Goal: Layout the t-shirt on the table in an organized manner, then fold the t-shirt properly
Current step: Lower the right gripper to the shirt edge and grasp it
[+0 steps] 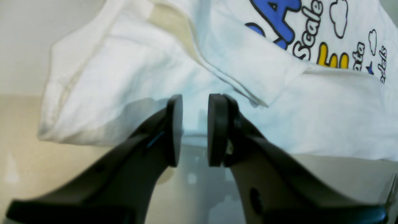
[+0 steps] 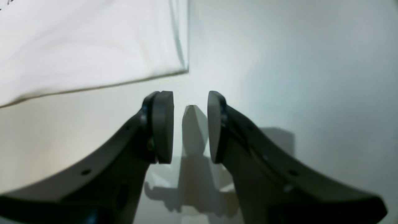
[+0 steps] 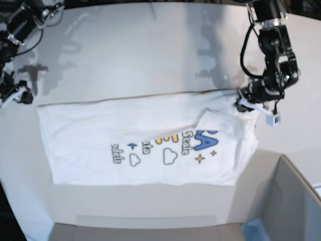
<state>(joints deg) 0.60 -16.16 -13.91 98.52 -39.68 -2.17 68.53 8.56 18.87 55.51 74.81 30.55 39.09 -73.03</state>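
Note:
The white t-shirt (image 3: pixel 145 135) lies spread on the white table (image 3: pixel 150 50) with its blue-yellow lettering, clouds and stars face up; a fold runs along its far edge. My left gripper (image 1: pixel 194 130) is slightly open and empty, raised over the table at the edge of the shirt's (image 1: pixel 149 77) bunched sleeve end; in the base view it (image 3: pixel 246 103) sits at the shirt's far right corner. My right gripper (image 2: pixel 190 124) is slightly open and empty over bare table, just short of the shirt's hem corner (image 2: pixel 93 46); in the base view it (image 3: pixel 17 95) is at the far left.
A grey open-topped bin (image 3: pixel 296 201) stands at the front right, close to the shirt's right end. The table's curved edge (image 3: pixel 145 218) runs along the front. Arm cables and joints (image 3: pixel 20 25) crowd the far left corner.

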